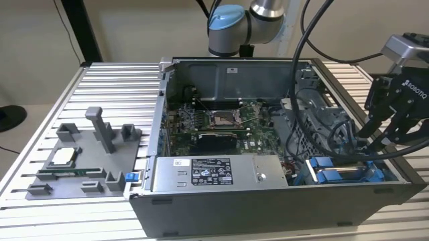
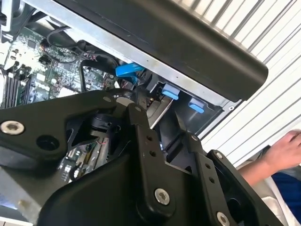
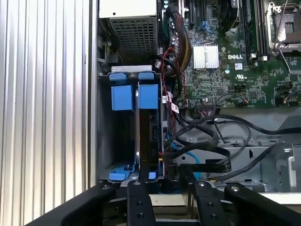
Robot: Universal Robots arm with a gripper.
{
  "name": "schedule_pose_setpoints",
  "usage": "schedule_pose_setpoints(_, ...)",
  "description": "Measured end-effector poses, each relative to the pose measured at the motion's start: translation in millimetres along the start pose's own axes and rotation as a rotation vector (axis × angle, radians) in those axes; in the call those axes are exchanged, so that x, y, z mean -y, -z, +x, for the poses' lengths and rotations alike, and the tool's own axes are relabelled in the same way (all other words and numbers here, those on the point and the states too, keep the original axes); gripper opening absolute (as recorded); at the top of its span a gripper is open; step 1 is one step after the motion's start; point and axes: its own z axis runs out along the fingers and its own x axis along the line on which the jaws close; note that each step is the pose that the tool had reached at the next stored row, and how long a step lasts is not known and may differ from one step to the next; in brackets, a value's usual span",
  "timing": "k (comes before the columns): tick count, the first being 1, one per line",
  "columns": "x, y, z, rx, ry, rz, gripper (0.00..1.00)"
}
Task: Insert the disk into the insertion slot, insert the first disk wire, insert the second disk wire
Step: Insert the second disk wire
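Hovering at the corner of the open computer case (image 1: 268, 206), the gripper (image 3: 169, 186) has its fingers (image 3: 139, 202) spread apart, clasping nothing — close to the end of the disk (image 3: 149, 134), which stands on edge in its blue carrier inside the insertion slot (image 3: 124, 69). Black cables (image 3: 221, 129) loop just beside it, near the motherboard (image 3: 235, 70) — a person's hand (image 2: 282, 150) shows beyond the case

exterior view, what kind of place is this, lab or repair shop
Most likely a robotics lab bench, not a repair shop: an open computer case sits on a ribbed metal table, a robot arm bends over it, and a grey fixture plate holding parts lies beside it.
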Motion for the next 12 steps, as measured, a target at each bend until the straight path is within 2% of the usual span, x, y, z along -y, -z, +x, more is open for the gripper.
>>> schedule_pose_setpoints(2,-0.1,-0.5,-0.1,0.0152,0.003,-0.0007,1.00)
schedule_pose_setpoints(5,0.0,-1.7,0.0,0.0294,0.005,-0.0016,1.00)
schedule_pose_setpoints(12,1.5,-2.0,3.9,0.0344,0.008,-0.0019,1.00)
